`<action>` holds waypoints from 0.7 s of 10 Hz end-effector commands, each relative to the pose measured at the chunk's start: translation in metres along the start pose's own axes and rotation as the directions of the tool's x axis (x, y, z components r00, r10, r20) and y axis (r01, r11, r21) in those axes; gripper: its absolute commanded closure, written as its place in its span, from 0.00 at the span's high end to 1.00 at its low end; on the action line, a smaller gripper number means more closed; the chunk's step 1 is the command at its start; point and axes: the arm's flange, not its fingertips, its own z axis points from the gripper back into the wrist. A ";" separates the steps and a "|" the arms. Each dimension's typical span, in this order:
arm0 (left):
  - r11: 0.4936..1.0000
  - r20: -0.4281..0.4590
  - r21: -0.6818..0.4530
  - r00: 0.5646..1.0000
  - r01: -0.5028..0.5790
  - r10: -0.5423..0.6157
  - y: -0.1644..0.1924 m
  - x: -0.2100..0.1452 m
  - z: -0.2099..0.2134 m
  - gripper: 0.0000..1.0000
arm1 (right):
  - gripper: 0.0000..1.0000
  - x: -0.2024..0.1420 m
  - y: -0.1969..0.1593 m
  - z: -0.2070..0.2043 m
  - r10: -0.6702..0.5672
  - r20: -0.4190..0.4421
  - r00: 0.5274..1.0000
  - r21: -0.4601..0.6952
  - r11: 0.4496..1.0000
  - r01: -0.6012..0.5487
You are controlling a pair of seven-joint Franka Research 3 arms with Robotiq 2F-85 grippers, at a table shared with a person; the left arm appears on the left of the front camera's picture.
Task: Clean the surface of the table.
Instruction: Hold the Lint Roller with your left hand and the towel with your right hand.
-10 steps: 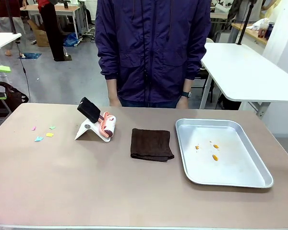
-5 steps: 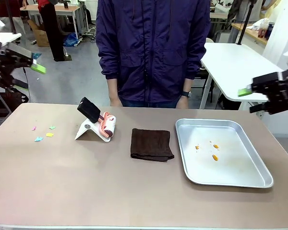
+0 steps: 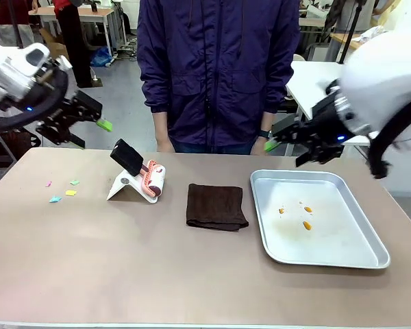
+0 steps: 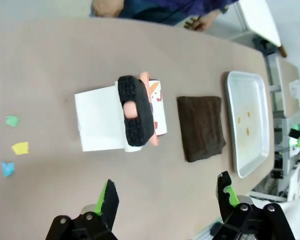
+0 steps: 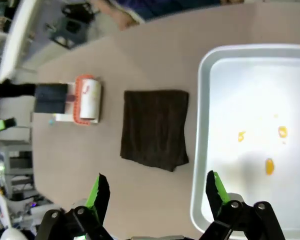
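Here, on my screens, the table (image 3: 123,267) stretches across the whole foreground. Its brownish-tan top runs from my side to the person (image 3: 219,68) in a dark purple jacket standing at its far edge. The left gripper (image 3: 91,134) hangs in the air above the table's far left part, jaws spread wide and holding nothing. Through its wrist camera I look down between its green-padded fingers (image 4: 109,200) at a lint roller (image 4: 135,117) resting on a white stand (image 4: 97,125). The right gripper (image 3: 286,155) hovers above the far edge, just beyond a shiny metal tray (image 3: 349,253), likewise gaping and empty. On the tabletop, a small scatter of coloured paper scraps (image 3: 63,192) lies near the left edge, apart from the roller. A dark brown cloth (image 3: 216,206), folded flat, sits between the roller and the tray, touching neither. Inside the tray lie a few small orange bits (image 3: 306,224). Both grippers are up in the air, clear of the tabletop and of everything lying on it.
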 end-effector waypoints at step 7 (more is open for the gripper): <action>0.992 -0.114 0.124 0.993 -0.029 0.043 -0.003 0.038 -0.064 1.00 | 1.00 -0.020 0.033 -0.083 -0.047 -0.162 0.986 -0.148 0.989 0.023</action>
